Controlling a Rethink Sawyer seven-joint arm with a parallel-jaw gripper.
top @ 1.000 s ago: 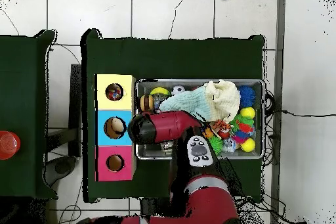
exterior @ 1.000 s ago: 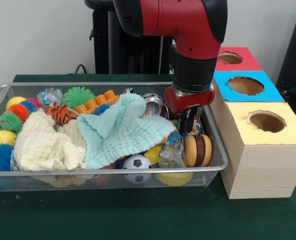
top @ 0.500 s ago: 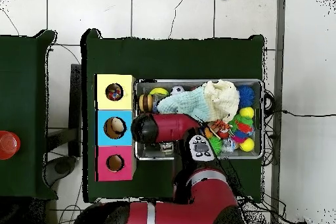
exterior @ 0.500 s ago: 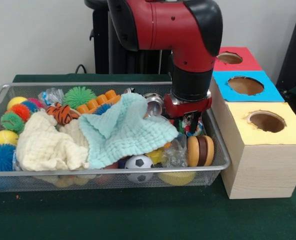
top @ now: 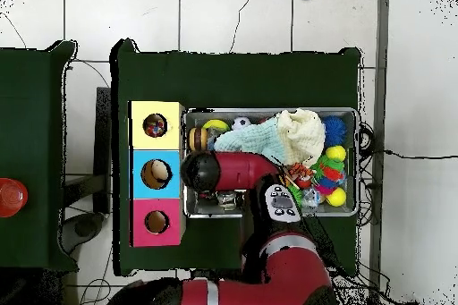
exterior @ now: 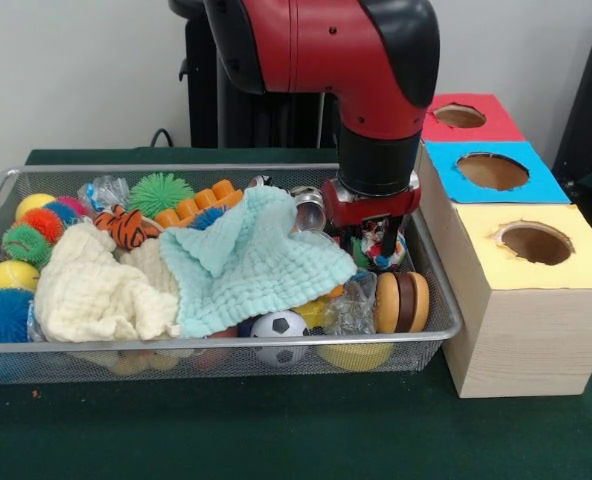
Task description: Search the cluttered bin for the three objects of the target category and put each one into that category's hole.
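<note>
Silver wire mesh of the cluttered bin (exterior: 431,262) is entered by the gripper (exterior: 376,240), jaws seemingly open over a small multicoloured toy (exterior: 380,243), so closing on it is judged next.

1. The arm (exterior: 326,45) is glossy red, thick and rounded, with a black cap at its elbow end
2. Below that, a black cylinder section (exterior: 378,160) drops down as the wrist
3. Under the wrist sits a red collar (exterior: 369,203), flared slightly, with a pale seam where it meets the black
4. The gripper (exterior: 374,243) is dark and slim, small beside the arm
5. From overhead, the arm (top: 234,172) shows a black rounded end and a grey panel with dark buttons (top: 283,205)
6. The base (top: 259,279) is red with a pale stripe
</note>
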